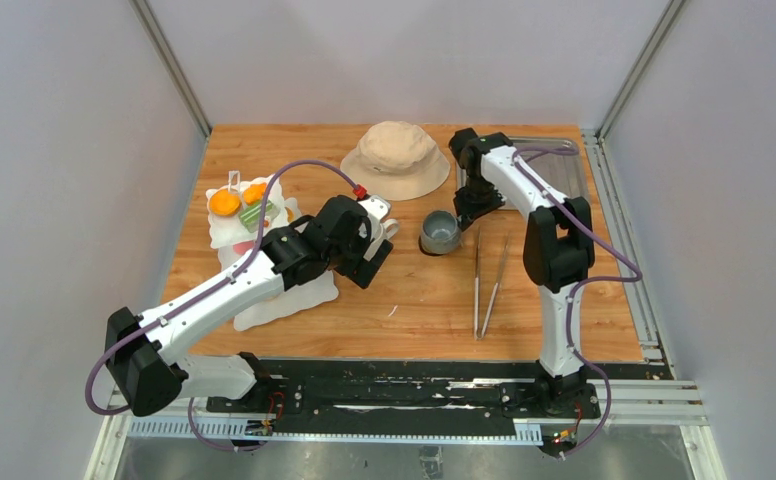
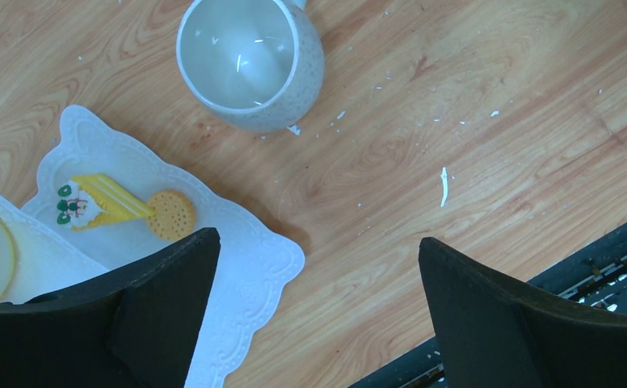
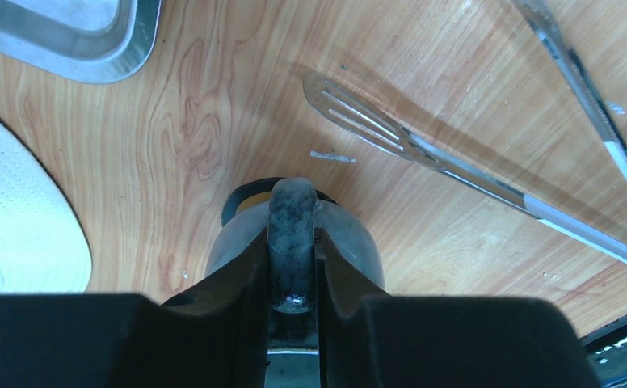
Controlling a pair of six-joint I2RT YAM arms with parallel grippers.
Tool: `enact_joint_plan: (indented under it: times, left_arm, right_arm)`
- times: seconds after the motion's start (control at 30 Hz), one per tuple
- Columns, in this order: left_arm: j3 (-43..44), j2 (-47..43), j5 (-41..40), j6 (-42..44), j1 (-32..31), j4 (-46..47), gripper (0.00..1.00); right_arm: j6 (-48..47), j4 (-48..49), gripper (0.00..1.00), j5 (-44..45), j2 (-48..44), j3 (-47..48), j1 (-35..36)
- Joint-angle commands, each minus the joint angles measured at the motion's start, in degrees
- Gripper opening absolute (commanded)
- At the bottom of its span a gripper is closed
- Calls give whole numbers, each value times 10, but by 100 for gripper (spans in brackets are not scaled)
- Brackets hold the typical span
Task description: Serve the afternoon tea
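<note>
The white three-tier stand point(image 1: 232, 232) stands at the left and carries orange point(image 1: 225, 203) and green point(image 1: 252, 217) pastries. In the left wrist view a lower tier point(image 2: 246, 259) holds a yellow cake slice point(image 2: 100, 202) and a round biscuit point(image 2: 171, 215). My left gripper point(image 1: 374, 252) point(image 2: 318, 242) is open and empty, hovering beside the stand, short of the white mug point(image 1: 391, 227) point(image 2: 250, 61). My right gripper point(image 1: 464, 212) point(image 3: 294, 242) is shut on the handle of the grey mug point(image 1: 440, 232) point(image 3: 359, 242), which is on the table.
A beige bucket hat point(image 1: 396, 158) point(image 3: 19, 218) lies behind the mugs. Long metal tongs point(image 1: 489, 272) point(image 3: 456, 170) lie right of the grey mug. A metal tray point(image 1: 556, 160) point(image 3: 68, 32) is at the back right. White crumbs point(image 2: 443, 184) dot the wood.
</note>
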Motion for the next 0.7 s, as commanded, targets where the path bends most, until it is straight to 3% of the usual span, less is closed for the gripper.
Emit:
enact_joint_plan:
  times: [0.0, 0.43, 0.67]
  left_arm:
    - [1, -7, -1, -2, -4, -1, 98]
    - [-5, -13, -2, -2, -4, -1, 98]
    - [-4, -13, 0, -3, -4, -1, 98]
  right_arm:
    - [-1, 13, 18, -40, 17, -13, -4]
    - [-5, 11, 15, -66, 24, -17, -12]
    - [-21, 25, 20, -60, 15, -17, -12]
